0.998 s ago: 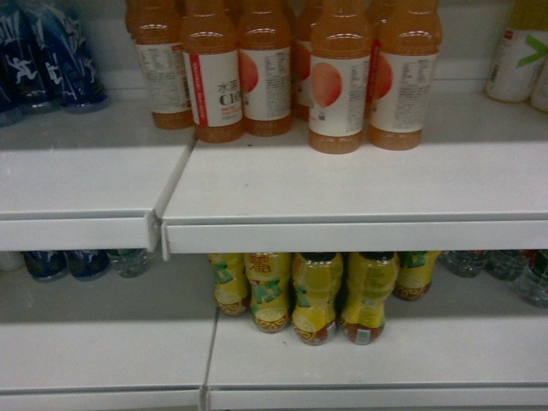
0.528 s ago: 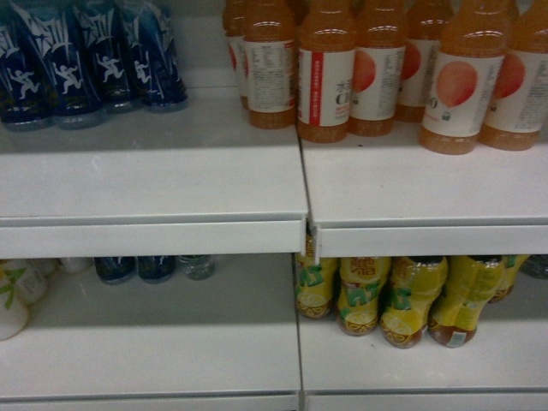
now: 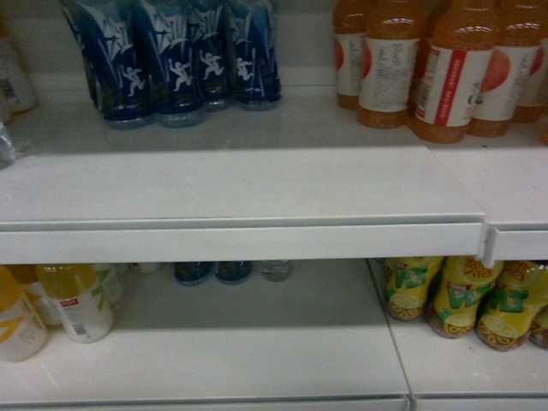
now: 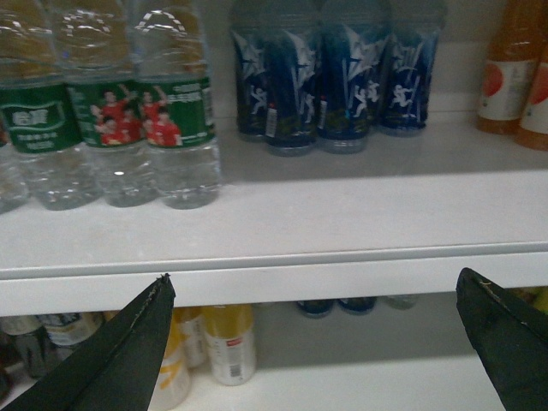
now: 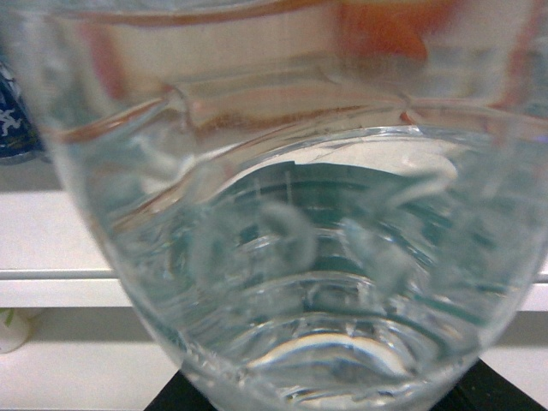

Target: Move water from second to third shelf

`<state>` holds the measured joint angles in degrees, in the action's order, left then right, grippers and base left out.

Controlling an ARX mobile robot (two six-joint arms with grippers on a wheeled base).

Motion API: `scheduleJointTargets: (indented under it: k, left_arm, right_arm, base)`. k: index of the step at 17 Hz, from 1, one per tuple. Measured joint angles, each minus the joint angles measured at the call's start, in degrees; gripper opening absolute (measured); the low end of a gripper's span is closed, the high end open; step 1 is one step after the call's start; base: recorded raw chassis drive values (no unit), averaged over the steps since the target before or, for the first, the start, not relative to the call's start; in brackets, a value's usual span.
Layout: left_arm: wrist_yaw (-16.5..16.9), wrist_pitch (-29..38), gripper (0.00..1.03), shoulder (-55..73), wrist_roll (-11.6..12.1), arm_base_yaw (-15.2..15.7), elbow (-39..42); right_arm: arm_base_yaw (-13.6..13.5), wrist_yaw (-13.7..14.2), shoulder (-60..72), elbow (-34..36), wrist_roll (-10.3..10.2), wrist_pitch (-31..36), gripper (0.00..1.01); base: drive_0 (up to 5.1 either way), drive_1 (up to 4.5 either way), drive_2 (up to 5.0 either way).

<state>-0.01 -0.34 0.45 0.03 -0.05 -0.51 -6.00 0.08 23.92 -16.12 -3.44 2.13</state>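
Held a clear water bottle (image 5: 291,257) filling the right wrist frame, right fingers presumably clamped; left fingers (image 4: 120,351) spread wide below the shelf (image 4: 274,282).

A shop: white shelves (image 3: 240,241) stocked in rows (same-brand groups) with blue bottles (image 3: 175,60) and orange drinks (image 3: 445,73).

Clear glossy plastic water (image 5: 291,257), matt white shelf (image 3: 240,184)
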Motion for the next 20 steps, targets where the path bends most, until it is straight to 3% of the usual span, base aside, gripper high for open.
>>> scheduleJointTargets:
  k: [20]
  left_arm:
    - [0.00,0.15,0.98,0.00,0.00,0.00,0.00]
  right_arm:
    - [0.00,-0.24,-0.02,0.00,0.00,0.13,0.38]
  base:
    - [-5.0,2.46,2.5]
